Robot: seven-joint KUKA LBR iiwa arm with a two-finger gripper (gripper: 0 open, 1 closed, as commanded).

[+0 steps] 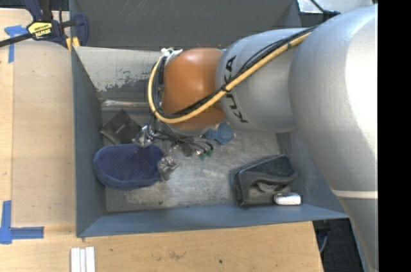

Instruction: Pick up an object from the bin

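In the camera view the claw hangs low in the bin, spread or closed I cannot tell, and the rounded dark blue cloth cap lies just beside it, away from the arm.

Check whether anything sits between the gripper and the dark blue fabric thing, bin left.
Nothing visible. The gripper sits at the right edge of the dark blue fabric thing; the dark grey flat piece lies farther back.
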